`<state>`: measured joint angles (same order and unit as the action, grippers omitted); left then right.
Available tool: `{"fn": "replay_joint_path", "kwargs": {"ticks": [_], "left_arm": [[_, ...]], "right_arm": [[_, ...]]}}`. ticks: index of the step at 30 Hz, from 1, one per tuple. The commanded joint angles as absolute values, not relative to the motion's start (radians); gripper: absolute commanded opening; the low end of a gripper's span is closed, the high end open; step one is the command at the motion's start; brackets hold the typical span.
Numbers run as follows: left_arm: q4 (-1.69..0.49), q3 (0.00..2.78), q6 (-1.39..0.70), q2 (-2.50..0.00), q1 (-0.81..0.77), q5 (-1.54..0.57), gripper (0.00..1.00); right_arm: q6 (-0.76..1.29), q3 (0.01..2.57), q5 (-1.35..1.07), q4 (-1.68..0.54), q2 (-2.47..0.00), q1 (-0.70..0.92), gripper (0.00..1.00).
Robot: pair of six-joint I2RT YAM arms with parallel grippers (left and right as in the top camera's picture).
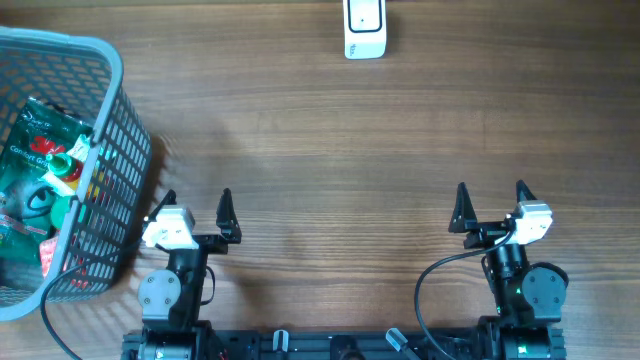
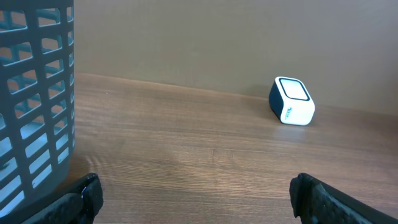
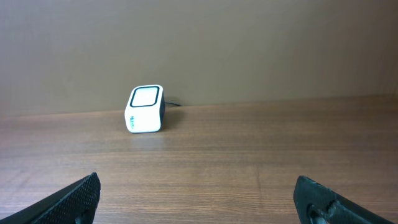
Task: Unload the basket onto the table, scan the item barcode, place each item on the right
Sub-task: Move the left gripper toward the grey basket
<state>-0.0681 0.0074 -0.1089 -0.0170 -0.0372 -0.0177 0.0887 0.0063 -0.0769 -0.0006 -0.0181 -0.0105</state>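
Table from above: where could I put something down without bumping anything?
Nearly the whole table is bare: the wide middle between the white scanner at the far edge and the open left gripper and right gripper, plus the right side. Only the far left is crowded, where the grey basket holds packets.

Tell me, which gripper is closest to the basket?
The left gripper. It sits right beside the grey basket, while the right gripper is far away across the wooden table.
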Motion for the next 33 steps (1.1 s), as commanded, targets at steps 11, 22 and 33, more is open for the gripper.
{"fn": "replay_joint_path", "kwargs": {"ticks": [11,22,33], "left_arm": [[-0.068,0.006,-0.157,-0.023,-0.042,-0.098,1.0],[-0.126,0.069,-0.191,-0.023,-0.042,-0.213,1.0],[-0.268,0.26,-0.191,-0.115,-0.042,-0.213,1.0]], "right_arm": [[0.081,0.005,-0.06,0.001,-0.009,-0.013,1.0],[0.081,0.005,-0.06,0.001,-0.009,-0.013,1.0],[0.081,0.005,-0.06,0.001,-0.009,-0.013,1.0]]}}
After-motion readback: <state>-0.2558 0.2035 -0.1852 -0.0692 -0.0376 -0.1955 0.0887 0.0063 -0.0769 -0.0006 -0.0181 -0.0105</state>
